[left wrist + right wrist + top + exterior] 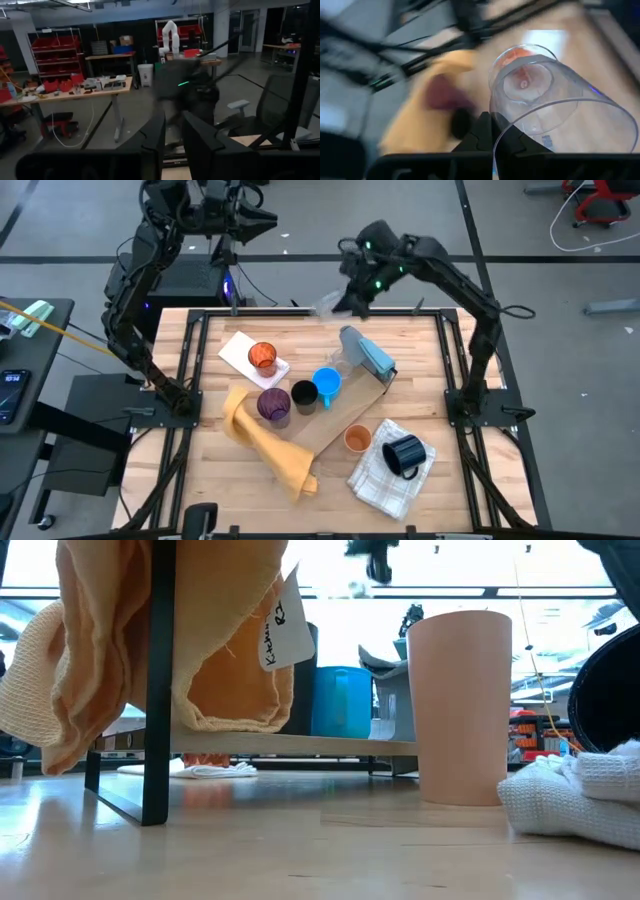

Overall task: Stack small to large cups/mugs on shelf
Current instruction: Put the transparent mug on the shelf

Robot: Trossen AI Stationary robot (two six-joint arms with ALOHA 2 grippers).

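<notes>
The right gripper (338,304) is pinching the wall of a clear cup (555,110), fingers clamped tight on it, and is carrying it in the air just past the table's (210,470) back edge, behind the shelf (350,415). The shelf is lying diagonally across the middle of the table, bearing the bright blue mug (327,385) — the black cup (303,395) and purple cup (274,406) are standing on it too. A blue-grey folded cloth (365,352) is resting at the shelf's far end. The orange cup (357,439) is sitting just in front of the shelf, beside the dark navy mug (404,456) on a white towel (385,480). The red-tinted cup (263,357) is standing on a white napkin (240,350) left of the shelf, near a yellow cloth (268,445). The left gripper (262,218) is waiting well behind the table; its fingers are slightly parted.
</notes>
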